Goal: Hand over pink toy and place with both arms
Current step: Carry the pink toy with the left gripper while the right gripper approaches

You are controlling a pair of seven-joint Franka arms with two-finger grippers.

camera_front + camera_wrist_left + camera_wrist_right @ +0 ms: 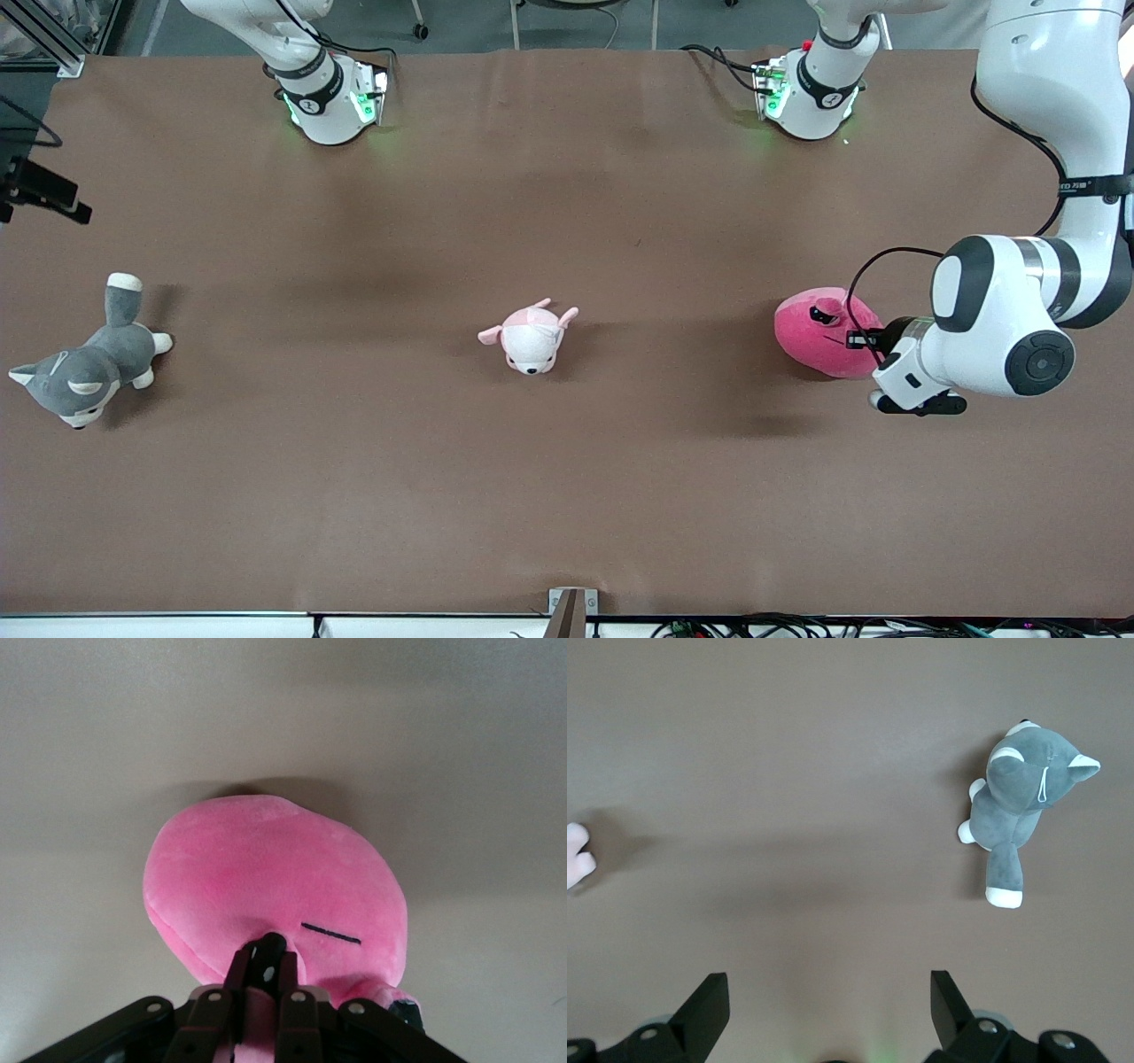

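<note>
Pink toy: the pink toy (822, 344) is a rounded, blob-shaped plush of short hot-pink pile, lying on the table toward the left arm's end. A bulging black eye and a thin black stitched mouth line show on it.

Left gripper: the left gripper (861, 338) is low at the toy's side, its black fingers (267, 958) drawn narrow and pinching a fold of the pink fabric just by the mouth line. In the left wrist view the soft body (275, 895) swells out ahead of the fingertips and rests on the table.

Left arm: glossy white jointed shells with black bands, bent low over the table edge of the toy.

Right gripper: the right gripper (828, 1010) hangs high with its jaws wide and nothing between them. The right arm is moving.

Under the right gripper: bare brown table, with the grey-and-white plush dog (1021, 806) lying on its side near it, and a pale plush paw at the frame's edge.

White plush: a small white plush animal (532, 338) with pale-pink ears lies mid-table, well apart from both grippers.

Table: the table (567, 496) has a matte brown cover, smooth and flat.
</note>
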